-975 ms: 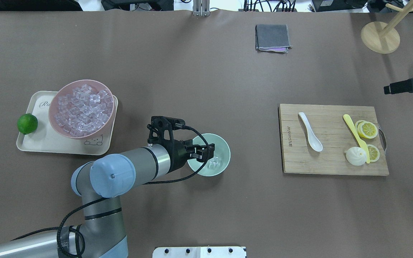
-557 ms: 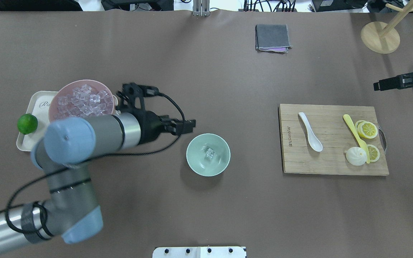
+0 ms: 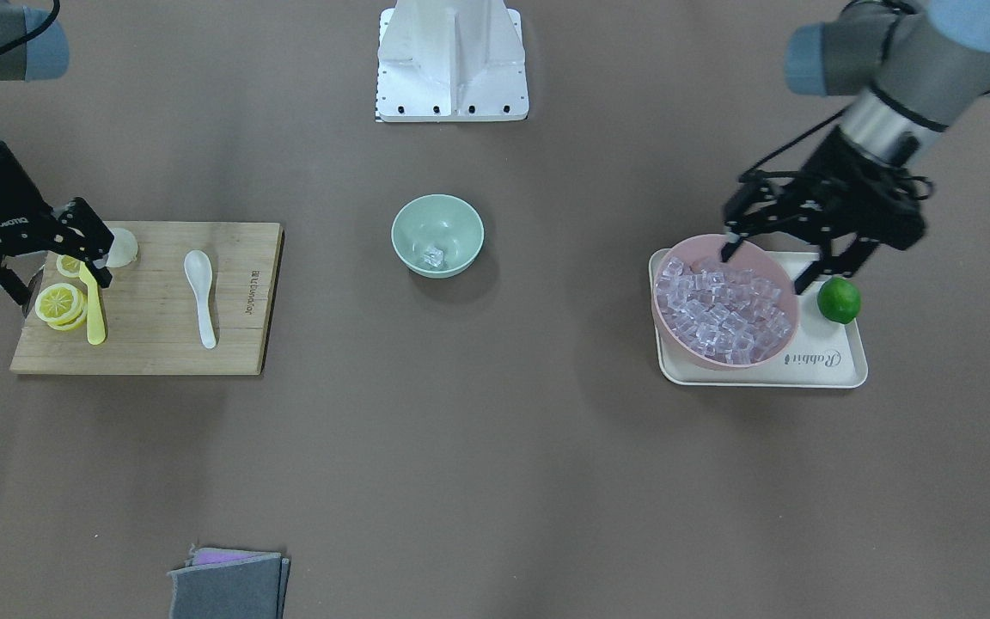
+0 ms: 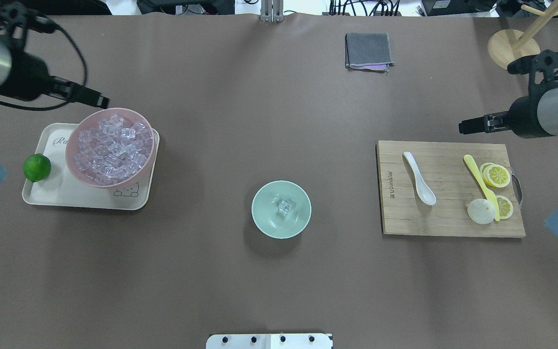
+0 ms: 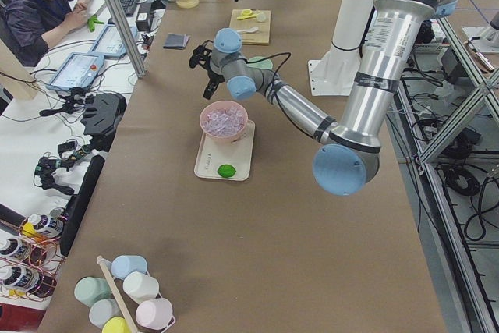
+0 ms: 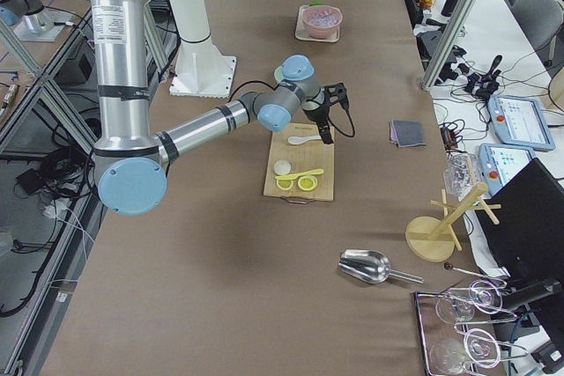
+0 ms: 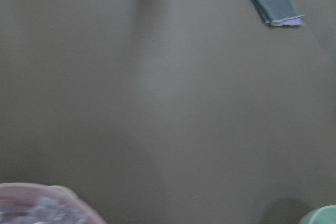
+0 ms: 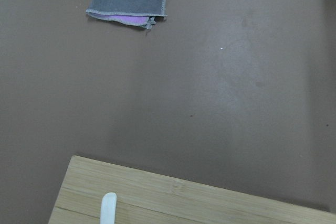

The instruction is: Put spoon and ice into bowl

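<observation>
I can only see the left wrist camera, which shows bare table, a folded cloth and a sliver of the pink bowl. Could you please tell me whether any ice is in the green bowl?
Observer: Yes, one ice cube lies inside the green bowl.
Operator: Thank you. And where is the spoon, please?
Observer: The spoon lies flat on the cutting board, not in the bowl.
Operator: Understood. Is the left hand carrying anything?
Observer: No. The left hand is open, with nothing between its fingers, up above the pink bowl.
</observation>
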Robot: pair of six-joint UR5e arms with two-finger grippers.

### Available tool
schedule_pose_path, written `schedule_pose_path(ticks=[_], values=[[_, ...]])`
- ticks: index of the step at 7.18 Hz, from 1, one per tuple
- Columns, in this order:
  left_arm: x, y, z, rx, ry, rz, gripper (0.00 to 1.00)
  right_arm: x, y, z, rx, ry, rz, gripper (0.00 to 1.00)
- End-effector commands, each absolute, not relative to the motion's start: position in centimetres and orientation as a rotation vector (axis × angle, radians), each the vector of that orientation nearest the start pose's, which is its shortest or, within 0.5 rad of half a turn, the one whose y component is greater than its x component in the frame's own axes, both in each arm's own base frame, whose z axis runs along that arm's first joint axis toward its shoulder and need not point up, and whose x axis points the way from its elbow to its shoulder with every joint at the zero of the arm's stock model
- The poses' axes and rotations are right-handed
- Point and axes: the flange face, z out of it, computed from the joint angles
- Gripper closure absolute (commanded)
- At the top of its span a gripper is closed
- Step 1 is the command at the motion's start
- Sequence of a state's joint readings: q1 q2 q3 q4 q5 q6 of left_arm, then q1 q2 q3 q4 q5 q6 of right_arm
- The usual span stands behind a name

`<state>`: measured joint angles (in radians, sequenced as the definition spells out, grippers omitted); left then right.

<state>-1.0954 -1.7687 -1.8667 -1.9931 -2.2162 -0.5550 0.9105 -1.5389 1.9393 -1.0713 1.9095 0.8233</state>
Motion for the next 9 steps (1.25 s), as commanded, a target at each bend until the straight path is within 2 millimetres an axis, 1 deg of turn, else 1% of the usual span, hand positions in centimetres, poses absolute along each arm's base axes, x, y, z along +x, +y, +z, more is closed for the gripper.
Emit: schedule_pose_path(ticks=[1,2,3,4,5,6,7,8,9], values=[[3.2,-52.9,47.3,0.439,0.751,0.334,0.02,-28.5,-46.0,39.9,0.438,-0.799,0.011,0.02],[-2.2,-53.1,50.9,0.436,0.701,0.416,0.02,-32.3,-45.1,39.1,0.446,-0.756,-0.009,0.02],[-5.8,-53.1,53.8,0.438,0.672,0.453,0.02,-34.6,-44.8,40.3,0.446,-0.731,-0.023,0.09],[-6.5,-53.0,54.3,0.44,0.668,0.46,0.02,-36.3,-44.7,41.2,0.436,-0.712,-0.04,0.11],[-6.4,-52.7,54.8,0.432,0.68,0.457,0.02,-37.1,-44.3,41.4,0.434,-0.708,-0.059,0.18],[-6.4,-52.6,54.7,0.436,0.683,0.46,0.02,-37.7,-43.7,41.5,0.43,-0.71,-0.074,0.23],[-6.4,-52.5,54.8,0.437,0.683,0.459,0.02,-38.4,-43.4,42.1,0.42,-0.702,-0.084,0.28],[-6.4,-52.4,54.9,0.436,0.683,0.458,0.02,-38.8,-43.1,42.3,0.416,-0.701,-0.091,0.32],[-6.4,-52.4,54.9,0.437,0.683,0.459,0.02,-39.1,-43.2,43.2,0.405,-0.686,-0.094,0.32]])
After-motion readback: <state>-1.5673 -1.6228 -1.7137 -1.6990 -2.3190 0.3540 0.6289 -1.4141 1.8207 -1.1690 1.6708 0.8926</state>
